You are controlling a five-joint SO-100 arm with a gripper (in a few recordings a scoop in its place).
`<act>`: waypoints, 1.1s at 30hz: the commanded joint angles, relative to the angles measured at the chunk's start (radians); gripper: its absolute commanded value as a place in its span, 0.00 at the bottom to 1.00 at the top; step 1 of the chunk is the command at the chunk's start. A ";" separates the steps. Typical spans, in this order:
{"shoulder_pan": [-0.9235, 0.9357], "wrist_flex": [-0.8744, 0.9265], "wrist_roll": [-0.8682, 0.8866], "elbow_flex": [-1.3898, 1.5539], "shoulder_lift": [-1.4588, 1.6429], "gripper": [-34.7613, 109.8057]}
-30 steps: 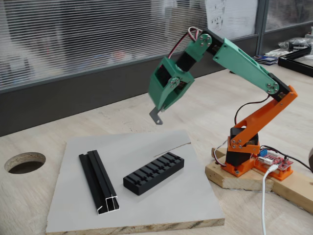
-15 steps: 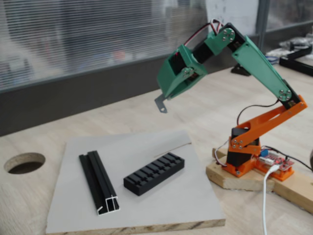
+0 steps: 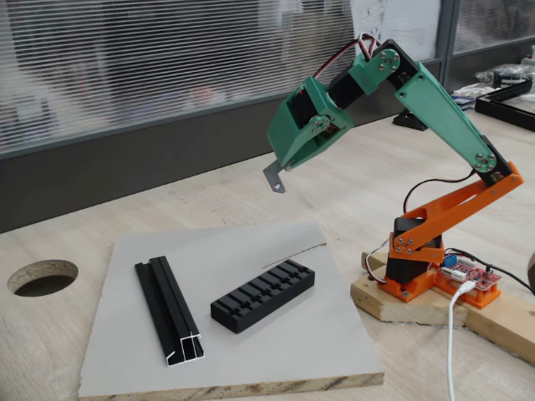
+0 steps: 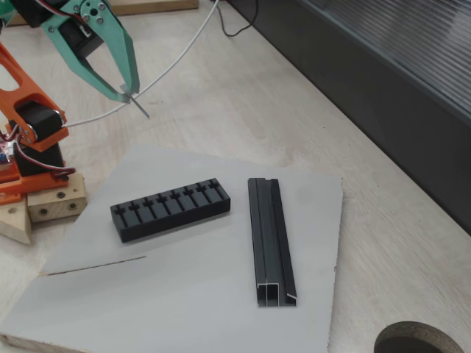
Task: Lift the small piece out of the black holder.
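The small piece (image 3: 274,179), a flat grey metal strip, hangs in the air from my green gripper (image 3: 281,168), which is shut on its upper end. In the other fixed view the small piece (image 4: 140,107) sticks out below the gripper (image 4: 127,94) at a slant. The black holder (image 3: 263,295), a slotted black block, lies on the grey board well below and slightly left of the gripper. Its slots (image 4: 171,209) look empty in both fixed views.
A long black channel rail (image 3: 170,309) lies beside the holder on the grey board (image 3: 276,359). A thin crack runs in from the board's edge. The table has a round hole (image 3: 42,276). My orange base (image 3: 410,267) stands on a wooden block.
My gripper has risen and drawn back towards the base with the small piece in it. Over the last half second it has hardly moved.
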 commanded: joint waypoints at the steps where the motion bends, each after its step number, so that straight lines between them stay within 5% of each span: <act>1: 0.055 0.003 -0.008 -0.011 0.067 0.26; 33: 0.074 0.003 -0.008 -0.009 0.067 0.26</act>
